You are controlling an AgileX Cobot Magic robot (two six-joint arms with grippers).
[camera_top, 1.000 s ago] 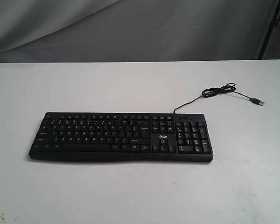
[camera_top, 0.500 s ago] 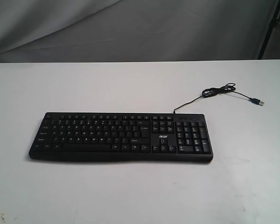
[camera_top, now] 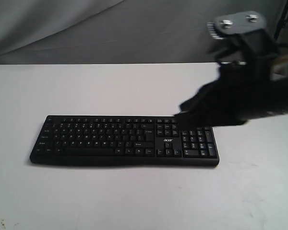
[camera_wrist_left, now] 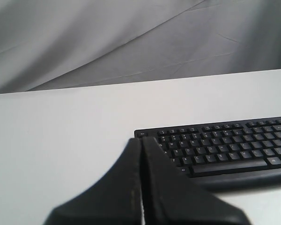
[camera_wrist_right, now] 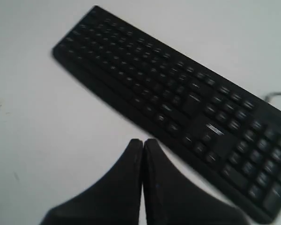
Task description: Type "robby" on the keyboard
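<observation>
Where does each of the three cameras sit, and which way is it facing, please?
Exterior view: off the arms, facing the table from its front, looking slightly down at the keyboard and grey backdrop; the blurred right arm shows above the number-pad end.
Left wrist view: low, off the keyboard's left end, looking across the table; the shut left fingers show.
Right wrist view: raised, looking down on the keyboard; the shut right fingers show.
Shared: all three see the keyboard.

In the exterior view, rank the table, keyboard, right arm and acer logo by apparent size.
1. table
2. keyboard and right arm: about alike; the blurred arm is nearer the camera, so unranked
3. acer logo
</observation>
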